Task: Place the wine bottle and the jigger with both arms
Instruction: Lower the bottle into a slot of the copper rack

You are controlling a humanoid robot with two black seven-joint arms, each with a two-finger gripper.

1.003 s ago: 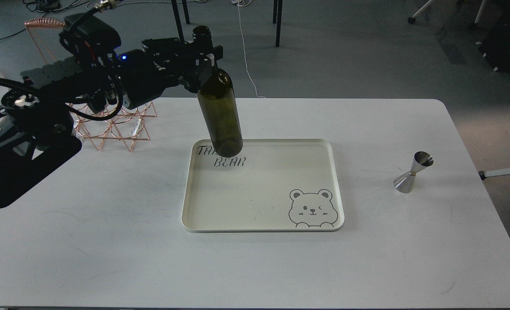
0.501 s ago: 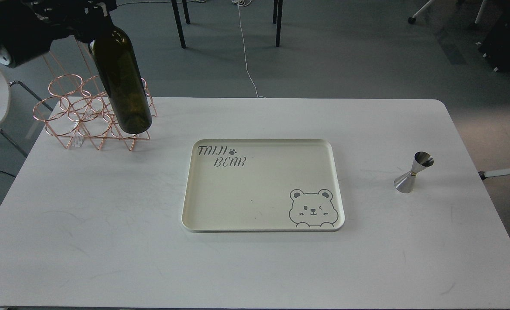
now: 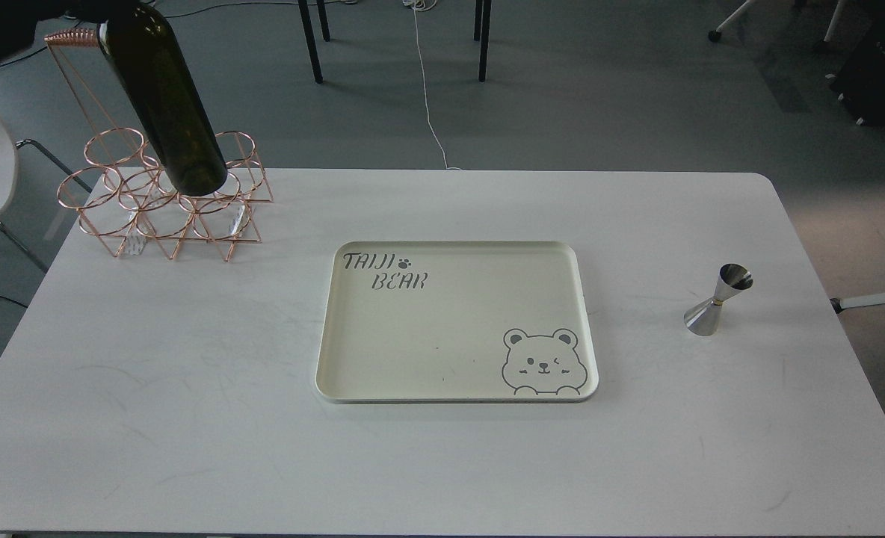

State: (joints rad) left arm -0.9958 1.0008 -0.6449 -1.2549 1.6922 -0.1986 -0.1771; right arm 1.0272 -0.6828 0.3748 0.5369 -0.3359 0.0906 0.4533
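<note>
A white table (image 3: pixel 188 418) w/ rounded corners is carrying three things directly. A cream tray (image 3: pixel 323 359), printed w/ "TAIJI BEAR" and a winking bear, is lying flat near the centre. A copper wire rack (image 3: pixel 170 224) is standing well left of the tray, toward the far edge. A steel jigger (image 3: pixel 717 299) is standing well right of the tray.

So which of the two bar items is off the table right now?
The wine bottle, tilted in the air over the copper wire rack. The jigger stands on the table.
</note>
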